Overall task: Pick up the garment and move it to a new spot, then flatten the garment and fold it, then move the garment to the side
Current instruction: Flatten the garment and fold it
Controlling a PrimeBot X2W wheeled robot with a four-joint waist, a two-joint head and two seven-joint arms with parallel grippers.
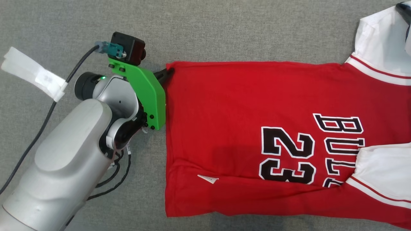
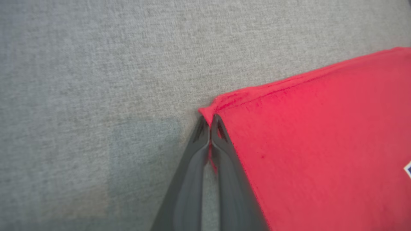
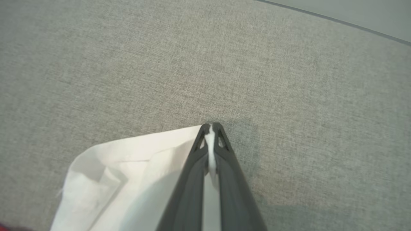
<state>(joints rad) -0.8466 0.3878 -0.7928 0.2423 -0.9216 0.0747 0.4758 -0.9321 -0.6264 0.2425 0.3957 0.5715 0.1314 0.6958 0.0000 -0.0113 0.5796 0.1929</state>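
Grey surface (image 1: 240,29) beside the garment (image 1: 240,122) lies open

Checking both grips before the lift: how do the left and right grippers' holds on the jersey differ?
The left gripper pinches a red corner of the jersey; the right gripper pinches the white sleeve. Cloth by the left gripper lies flat, while the white sleeve by the right gripper is creased and folded over. Both grippers are shut on fabric, low over the grey surface.

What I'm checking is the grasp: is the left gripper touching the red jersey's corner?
Touching. Left wrist view shows the left gripper pinching the red jersey at its corner.
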